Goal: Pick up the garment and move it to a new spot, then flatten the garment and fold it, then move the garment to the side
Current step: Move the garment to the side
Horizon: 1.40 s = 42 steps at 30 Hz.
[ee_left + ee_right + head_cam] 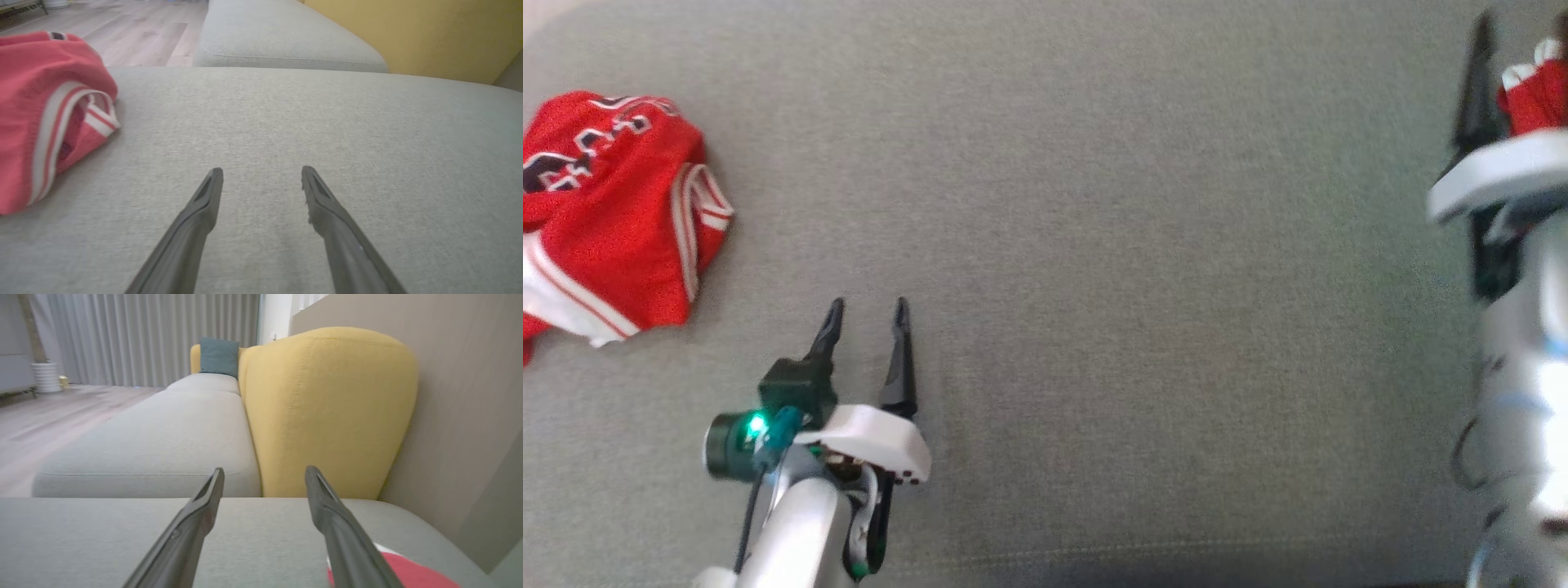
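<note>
Your left gripper hangs over the grey fabric sofa cushion, dark fingers spread, holding nothing. The crumpled red jersey with white trim lies near it, to its left. Your right gripper is also spread and empty, with a red-and-white cloth just beside its right finger.

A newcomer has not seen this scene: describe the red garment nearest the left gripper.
Start at the wide grey cushion before the robot and follow it to its left edge in the head view, ahead of the open left gripper. There lies the garment, a crumpled red jersey with white striped trim and dark lettering. The other red cloth sits far right, beside the right gripper.
</note>
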### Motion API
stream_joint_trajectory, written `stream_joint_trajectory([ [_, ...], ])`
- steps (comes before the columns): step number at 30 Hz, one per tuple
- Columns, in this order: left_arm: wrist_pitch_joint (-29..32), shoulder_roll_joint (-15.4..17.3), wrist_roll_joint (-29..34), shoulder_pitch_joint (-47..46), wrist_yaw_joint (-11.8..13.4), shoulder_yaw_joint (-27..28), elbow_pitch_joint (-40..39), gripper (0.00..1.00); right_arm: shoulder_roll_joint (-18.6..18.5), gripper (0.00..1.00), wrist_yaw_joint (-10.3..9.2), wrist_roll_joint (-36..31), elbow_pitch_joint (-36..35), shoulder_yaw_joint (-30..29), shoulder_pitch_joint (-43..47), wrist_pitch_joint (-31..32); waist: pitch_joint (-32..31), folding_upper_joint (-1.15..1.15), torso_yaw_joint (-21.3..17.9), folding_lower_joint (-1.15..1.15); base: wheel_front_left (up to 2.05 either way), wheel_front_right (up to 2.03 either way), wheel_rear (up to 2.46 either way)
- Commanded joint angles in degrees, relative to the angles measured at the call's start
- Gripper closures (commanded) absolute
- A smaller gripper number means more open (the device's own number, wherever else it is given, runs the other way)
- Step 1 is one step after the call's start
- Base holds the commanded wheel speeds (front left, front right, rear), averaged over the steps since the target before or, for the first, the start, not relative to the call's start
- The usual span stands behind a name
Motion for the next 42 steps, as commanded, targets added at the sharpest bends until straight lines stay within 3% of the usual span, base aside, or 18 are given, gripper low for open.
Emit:
stream_joint_trajectory([
  [1,-0.3,0.5,-0.2,-0.1,0.5,2.5,-1.8,0.0,1.2,0.0,-0.05,1.3,-2.9,1.9,1.3,-0.6,-1.4,0.0,1.2,0.0,0.0,0.0,0.0],
  [10,-0.3,0.5,-0.1,2.7,1.6,6.5,-0.9,0.0,5.3,0.0,-0.05,9.7,-9.4,7.2,14.8,-0.6,-5.7,0.0,3.3,0.0,0.0,0.0,0.0],
  [21,-0.3,0.5,0.2,6.3,2.2,8.5,0.2,0.0,5.9,0.0,-0.05,15.6,-9.4,12.3,26.8,-0.6,-11.4,0.0,3.2,0.0,0.0,0.0,0.0],
  [42,-0.3,0.5,0.6,9.6,2.3,9.8,0.1,0.0,5.9,0.0,-0.05,19.3,-11.4,16.2,32.3,-0.6,-14.3,0.0,2.4,0.0,0.0,0.0,0.0],
])
